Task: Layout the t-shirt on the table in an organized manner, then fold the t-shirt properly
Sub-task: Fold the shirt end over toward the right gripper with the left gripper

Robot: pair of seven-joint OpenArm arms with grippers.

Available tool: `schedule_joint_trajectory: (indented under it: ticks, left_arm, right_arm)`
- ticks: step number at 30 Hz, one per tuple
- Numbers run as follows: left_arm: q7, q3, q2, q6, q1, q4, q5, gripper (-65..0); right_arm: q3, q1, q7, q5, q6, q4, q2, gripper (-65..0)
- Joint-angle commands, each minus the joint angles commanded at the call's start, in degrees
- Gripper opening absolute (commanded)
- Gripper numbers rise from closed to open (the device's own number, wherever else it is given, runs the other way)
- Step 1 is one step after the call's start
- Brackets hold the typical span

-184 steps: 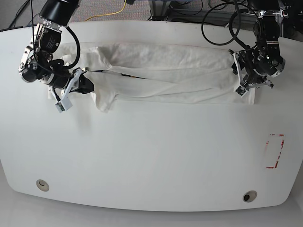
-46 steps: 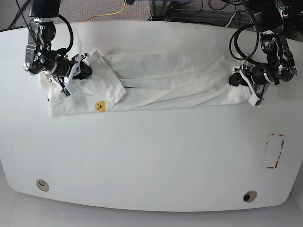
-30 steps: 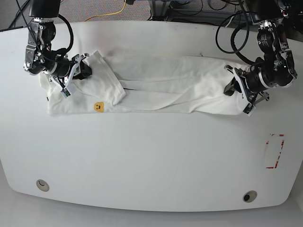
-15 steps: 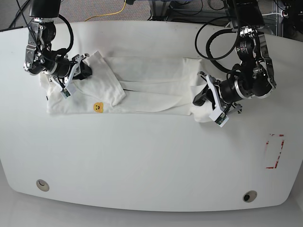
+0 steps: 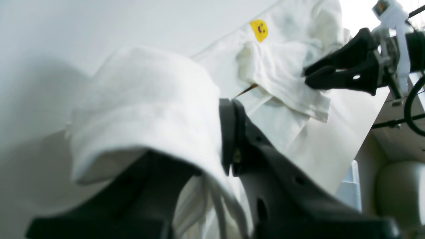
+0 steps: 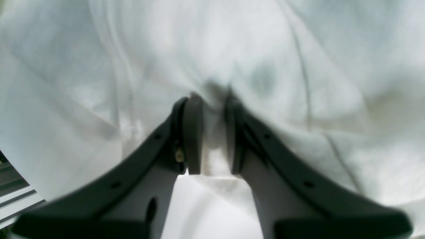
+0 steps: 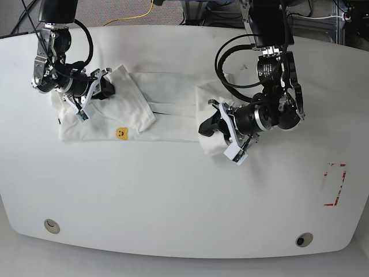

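The white t-shirt (image 7: 167,104) lies as a long folded band across the far half of the table (image 7: 173,196), with a small yellow smiley (image 7: 121,132) near its front left edge. My left gripper (image 7: 209,126) is shut on the shirt's right end, held doubled over the band's middle. In the left wrist view that fold (image 5: 149,109) drapes over the left gripper (image 5: 219,132). My right gripper (image 7: 102,88) is shut on the shirt's left part. Its fingers (image 6: 194,132) pinch a ridge of cloth (image 6: 298,66). The smiley print is visible.
A red-outlined rectangle mark (image 7: 335,184) sits near the table's right edge. Two round holes (image 7: 52,225) (image 7: 304,239) lie near the front edge. Cables and a yellow cord (image 7: 147,11) lie on the floor behind the table.
My left gripper has carried the shirt's right end leftward from the table's right side to its middle, doubling the cloth over. The right gripper has stayed put.
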Motion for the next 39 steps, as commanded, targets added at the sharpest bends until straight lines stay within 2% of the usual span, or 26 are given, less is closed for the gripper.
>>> schedule_joint_trajectory:
  ticks: [4, 6, 10, 12, 21, 25, 28, 34, 39]
  left_arm:
    - [0.0, 0.0, 0.1, 0.0, -1.0, -1.8, -0.2, -57.9]
    - [0.1, 0.0, 0.5, 0.0, -1.6, -2.7, -0.2, -51.9]
    - [0.3, 2.2, 0.7, 0.0, -1.7, -3.3, -0.3, -35.8]
    - [0.3, 3.9, 0.6, 0.0, -1.6, -3.2, -0.4, -32.6]
    - [0.4, 15.2, 0.9, 0.0, -1.7, -3.1, -1.7, -32.4]
    - [0.4, 16.7, 0.6, 0.0, -1.8, -3.0, -6.0, -32.4]
    - [0.3, 16.4, 0.3, 0.0, -1.8, -1.8, -7.0, -32.4]
    - [-0.2, 12.0, -4.4, 0.0, -1.8, -0.5, -6.9, -32.4]
    - [-1.6, 12.0, -8.7, 0.0, -1.6, -0.4, -6.2, -32.1]
  right_arm:
    - [0.0, 0.0, 0.0, 0.0, 0.0, 0.0, 0.0, -52.0]
    - [0.0, 0.0, 0.0, 0.0, 0.0, 0.0, 0.0, -52.0]
    - [0.0, 0.0, 0.0, 0.0, 0.0, 0.0, 0.0, -52.0]
    - [0.0, 0.0, 0.0, 0.0, 0.0, 0.0, 0.0, -52.0]
    - [0.0, 0.0, 0.0, 0.0, 0.0, 0.0, 0.0, -52.0]
    - [0.0, 0.0, -0.2, 0.0, 0.0, 0.0, 0.0, -52.0]
    - [0.0, 0.0, -0.2, 0.0, 0.0, 0.0, 0.0, -52.0]
    - [0.0, -0.1, -0.2, 0.0, 0.0, 0.0, -0.1, -52.0]
    - [0.0, -0.3, -0.2, 0.0, 0.0, 0.0, -0.1, -52.0]
